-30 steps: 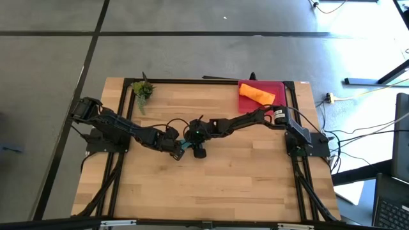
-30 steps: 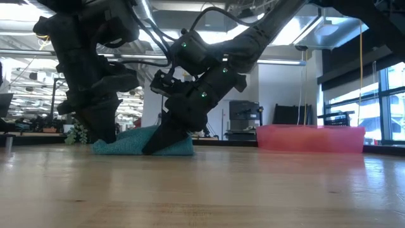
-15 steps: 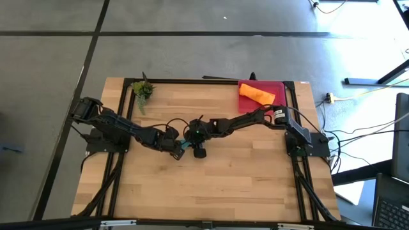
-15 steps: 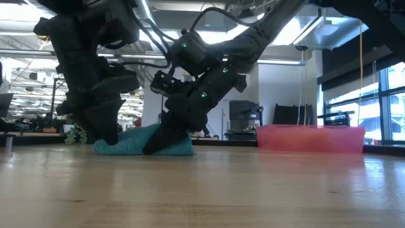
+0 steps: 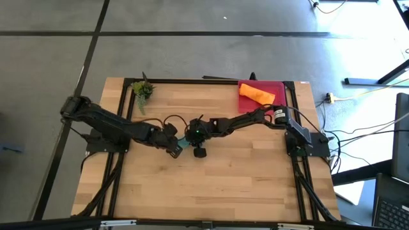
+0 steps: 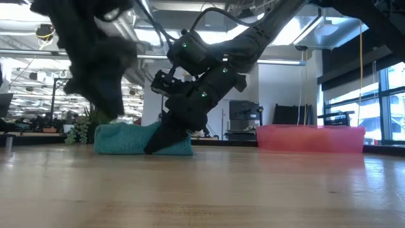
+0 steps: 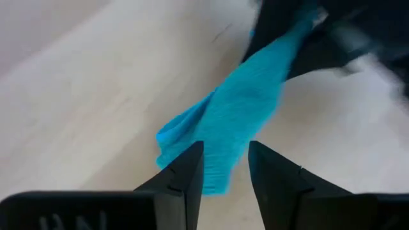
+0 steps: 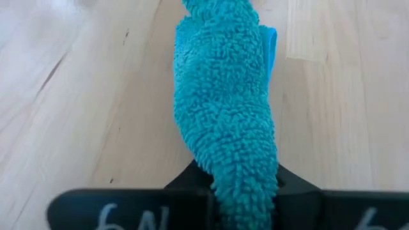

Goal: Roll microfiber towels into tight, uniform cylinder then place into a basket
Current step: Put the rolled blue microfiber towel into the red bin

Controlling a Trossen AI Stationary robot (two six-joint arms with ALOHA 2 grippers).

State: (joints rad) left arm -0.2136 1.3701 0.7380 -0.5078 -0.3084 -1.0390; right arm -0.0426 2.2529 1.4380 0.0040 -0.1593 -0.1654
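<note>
Lying rolled at mid-table, well short of the basket (image 5: 262, 86): the teal towel (image 6: 142, 139). Pinching one end of that roll, fingers clenched on the pile: the right gripper (image 8: 243, 191). Hanging just above the roll's other end, fingers parted and holding nothing: the left gripper (image 7: 223, 176). Resting already inside the basket: the orange towel (image 5: 257, 93).

Judging the step as lifting the roll and carrying it to the basket. Worth keeping the pinch across all the layers so no flap is unwinding, lifting level, and clearing the basket wall before lowering beside the orange towel.

Spreading under it all: a pale wooden table (image 5: 217, 191), with a small plant (image 5: 143, 90) at the corner far from the basket. Beyond the table: grey floor, a bright open workshop with windows.
</note>
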